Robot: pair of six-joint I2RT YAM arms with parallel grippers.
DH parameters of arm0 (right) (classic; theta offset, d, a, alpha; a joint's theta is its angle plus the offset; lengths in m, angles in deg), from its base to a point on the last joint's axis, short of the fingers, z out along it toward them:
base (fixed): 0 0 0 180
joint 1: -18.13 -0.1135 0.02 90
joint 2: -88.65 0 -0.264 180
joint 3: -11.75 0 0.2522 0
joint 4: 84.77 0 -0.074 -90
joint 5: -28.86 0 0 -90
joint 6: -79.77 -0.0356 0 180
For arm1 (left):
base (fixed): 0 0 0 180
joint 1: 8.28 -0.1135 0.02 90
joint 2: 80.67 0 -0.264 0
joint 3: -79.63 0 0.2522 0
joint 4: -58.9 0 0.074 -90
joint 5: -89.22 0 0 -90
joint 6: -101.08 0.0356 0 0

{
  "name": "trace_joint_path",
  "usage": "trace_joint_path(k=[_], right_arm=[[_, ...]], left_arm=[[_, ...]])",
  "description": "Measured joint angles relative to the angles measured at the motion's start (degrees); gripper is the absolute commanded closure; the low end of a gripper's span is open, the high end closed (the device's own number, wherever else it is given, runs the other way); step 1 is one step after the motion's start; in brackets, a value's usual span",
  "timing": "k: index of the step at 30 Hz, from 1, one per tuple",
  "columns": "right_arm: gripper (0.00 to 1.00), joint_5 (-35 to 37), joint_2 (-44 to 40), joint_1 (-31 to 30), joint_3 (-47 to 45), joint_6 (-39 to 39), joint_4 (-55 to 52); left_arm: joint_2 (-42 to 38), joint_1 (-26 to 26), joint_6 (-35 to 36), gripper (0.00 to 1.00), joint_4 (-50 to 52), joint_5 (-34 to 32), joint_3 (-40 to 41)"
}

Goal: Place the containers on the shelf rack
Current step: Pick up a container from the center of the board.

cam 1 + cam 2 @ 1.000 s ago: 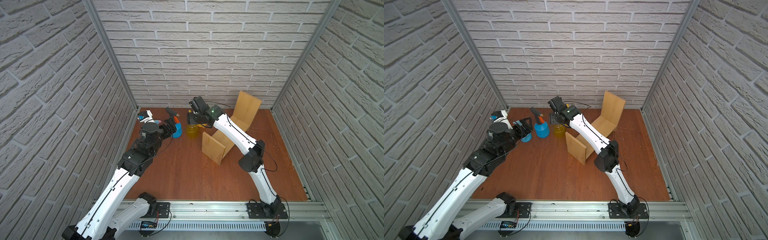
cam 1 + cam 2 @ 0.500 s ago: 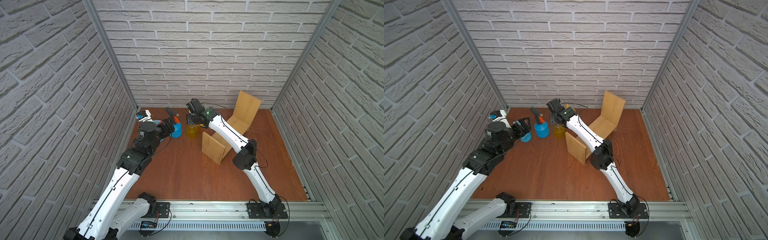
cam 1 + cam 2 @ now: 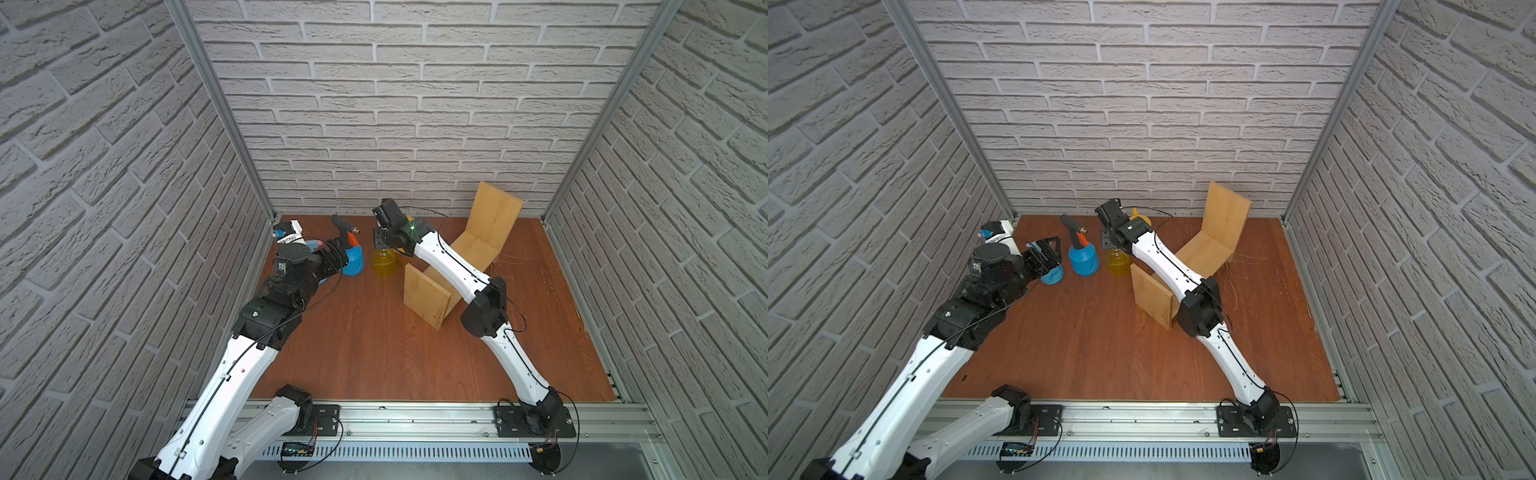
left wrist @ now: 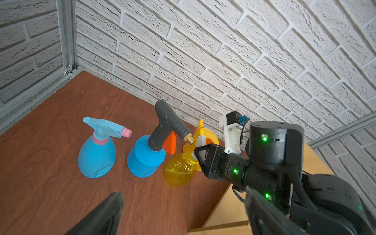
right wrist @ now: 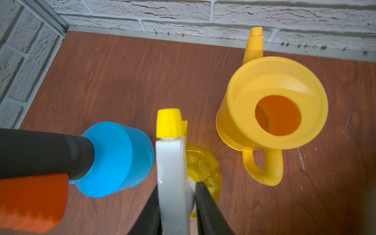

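Right gripper (image 5: 177, 195) is pinching the white trigger head of the yellow spray bottle (image 4: 179, 171), jaws nearly shut on it. The bottle is standing on the counter (image 3: 374, 353) at 10 o'clock of the shelf rack (image 3: 478, 245), not on it yet. Left gripper (image 3: 1045, 252) is hanging wide open and empty by the light-blue spray bottle (image 4: 96, 156). Risk: with a thin grip so high up, the bottle could be swinging or slipping on the lift, hitting the blue pressure sprayer (image 5: 114, 156) at its 9 o'clock or clipping the rack's near end panel.
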Motion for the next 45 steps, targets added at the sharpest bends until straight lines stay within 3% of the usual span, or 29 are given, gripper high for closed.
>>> trace_joint_path(k=[14,18,27,37,45], right_arm=[[0.88,-0.7,-0.1,0.0,0.1,5.5,0.4],[0.96,-2.2,-1.8,0.0,-0.5,8.3,0.3],[0.96,-6.5,-15.6,0.0,-8.7,15.2,1.6],[0.96,-15.5,-29.6,2.4,-15.5,19.8,2.5],[0.96,-21.9,-47.4,9.6,-32.6,21.4,6.9]], left_arm=[[-1.3,-0.5,0.2,0.02,0.9,0.8,0.0],[-2.1,-0.5,1.0,0.02,0.9,1.2,0.0],[-4.5,-0.5,7.4,0.02,-0.7,7.5,0.8],[-6.4,-0.5,18.4,0.02,-3.9,20.5,1.9],[-4.6,3.5,19.0,0.02,-11.4,28.2,2.4]])
